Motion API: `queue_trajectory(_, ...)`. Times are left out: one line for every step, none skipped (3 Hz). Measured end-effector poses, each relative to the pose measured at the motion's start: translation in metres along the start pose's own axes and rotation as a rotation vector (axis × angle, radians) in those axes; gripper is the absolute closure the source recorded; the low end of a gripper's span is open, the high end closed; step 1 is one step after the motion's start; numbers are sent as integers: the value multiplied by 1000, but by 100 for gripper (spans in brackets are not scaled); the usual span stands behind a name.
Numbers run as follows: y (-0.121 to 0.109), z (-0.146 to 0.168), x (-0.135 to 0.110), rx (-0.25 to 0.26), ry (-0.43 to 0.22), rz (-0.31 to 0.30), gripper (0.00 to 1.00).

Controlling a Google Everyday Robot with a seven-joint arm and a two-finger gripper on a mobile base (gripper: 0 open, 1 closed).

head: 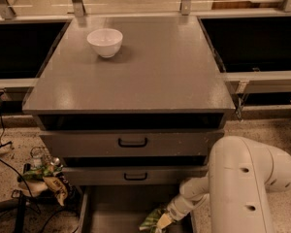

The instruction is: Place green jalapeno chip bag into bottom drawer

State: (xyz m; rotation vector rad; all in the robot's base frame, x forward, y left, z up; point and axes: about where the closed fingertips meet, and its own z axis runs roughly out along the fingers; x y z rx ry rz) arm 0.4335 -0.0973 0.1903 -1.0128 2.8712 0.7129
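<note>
The green jalapeno chip bag (152,221) shows as a small green crumpled patch at the bottom edge, inside the open bottom drawer (117,211), near its right side. My gripper (161,222) is at the end of the white arm (242,188), reaching down into the drawer right against the bag. Part of the bag is hidden by the gripper.
A white bowl (105,41) stands on the grey cabinet top (150,72). Two closed grey drawers with black handles (132,142) sit above the open one. Tan-and-green packets (51,178) and cables lie on the floor at the left.
</note>
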Motion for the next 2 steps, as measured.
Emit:
queue_trajectory(0, 0, 0, 0, 0, 0, 0)
queue_trajectory(0, 0, 0, 0, 0, 0, 0)
